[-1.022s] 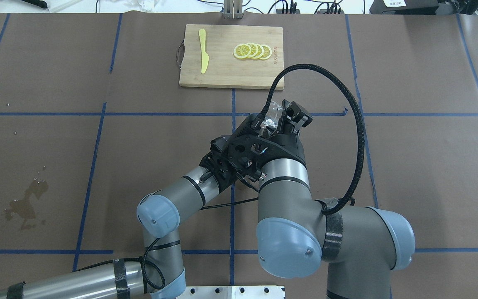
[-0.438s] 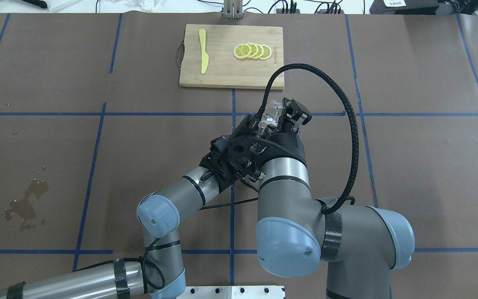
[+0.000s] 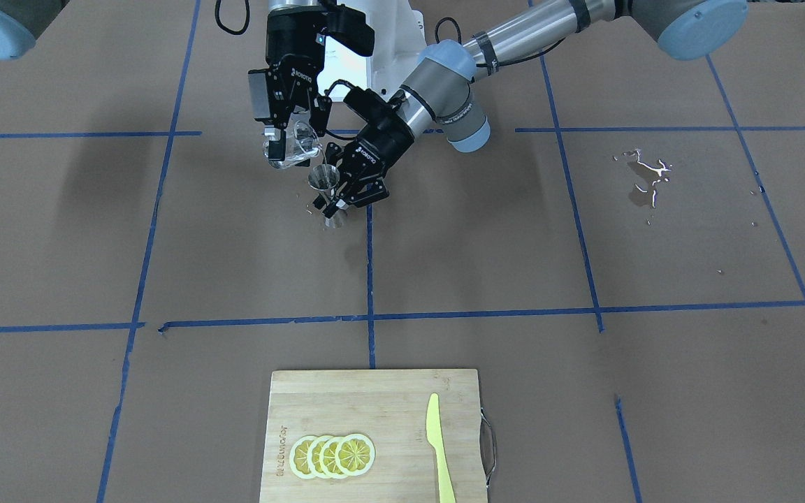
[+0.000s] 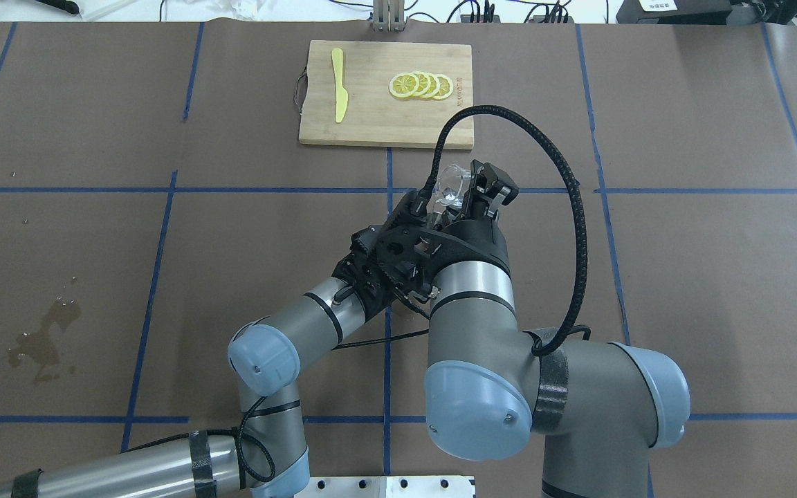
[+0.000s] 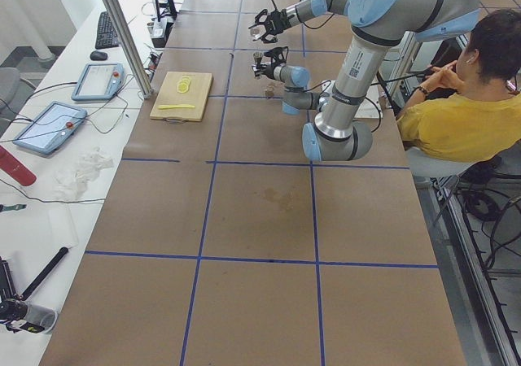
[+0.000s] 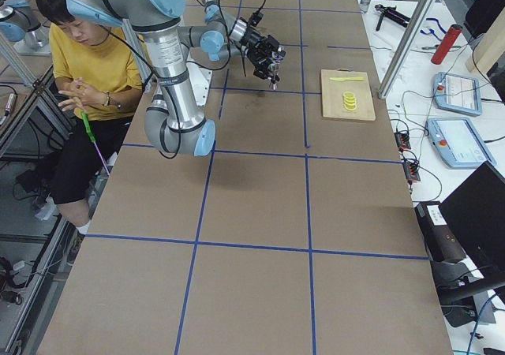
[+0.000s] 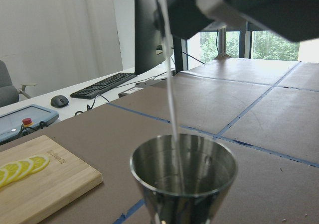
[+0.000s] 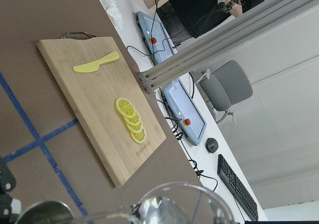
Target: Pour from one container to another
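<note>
**Item 1, R gripper** [image 3: 289,143]: my fingers are clamped on the glass cup [image 3: 296,148], lip tipped down toward the jigger. Chg vs. a sec ago (overhead view): cup + wrist have crept slightly toward the cutting board [image 4: 371,128], and the tilt looks steeper. The cable loop [image 4: 551,152] swung left w/ it.

**Item 2, L gripper** [image 3: 338,201]: fingers closed round the waist of the jigger [image 3: 323,178], mouth up, just below the cup lip. No shift I can make out. It's mostly hidden under my R wrist overhead. Its foot is clear of the table.

**Item 3, stream** [image 7: 169,89]: a thin clear thread falls into the jigger bowl and lands inside the rim.

**Item 4, meaning:** pour is under way, not done. The extra tilt prob. keeps the flow going as the cup empties. Fill level is hard to read, so I'd watch the rim.

**Item 5, misc.:** lemon slices [image 4: 420,85] and knife [image 4: 338,86] lie on the board, well apart from the pour. There's a wet patch [image 4: 42,339] far to my L.
</note>
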### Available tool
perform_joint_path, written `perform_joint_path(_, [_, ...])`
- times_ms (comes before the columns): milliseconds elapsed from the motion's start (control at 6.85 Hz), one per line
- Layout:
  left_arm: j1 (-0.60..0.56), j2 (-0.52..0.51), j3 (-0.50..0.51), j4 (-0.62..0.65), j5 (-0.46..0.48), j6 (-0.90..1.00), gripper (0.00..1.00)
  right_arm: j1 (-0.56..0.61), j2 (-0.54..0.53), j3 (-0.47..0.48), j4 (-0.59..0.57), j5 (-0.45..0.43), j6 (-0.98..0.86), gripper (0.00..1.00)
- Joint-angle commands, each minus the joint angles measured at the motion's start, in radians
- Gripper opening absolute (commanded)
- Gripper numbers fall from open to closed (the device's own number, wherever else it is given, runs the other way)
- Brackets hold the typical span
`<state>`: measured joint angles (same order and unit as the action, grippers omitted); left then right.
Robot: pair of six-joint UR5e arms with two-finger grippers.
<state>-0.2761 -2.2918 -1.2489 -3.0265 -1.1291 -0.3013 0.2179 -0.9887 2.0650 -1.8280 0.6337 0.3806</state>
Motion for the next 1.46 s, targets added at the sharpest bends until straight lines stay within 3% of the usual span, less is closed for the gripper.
perform_joint_path(0, [0.000, 0.000, 0.000, 0.000, -0.001, -0.001, 0.00, 0.001, 0.004, 0.000, -0.019, -0.017, -0.012, 0.00])
perform_joint_path(1314, [0.002, -0.006, -0.001, 0.000, -0.001, -0.002, 0.00, 0.008, 0.005, -0.005, -0.024, -0.045, -0.072, 0.00])
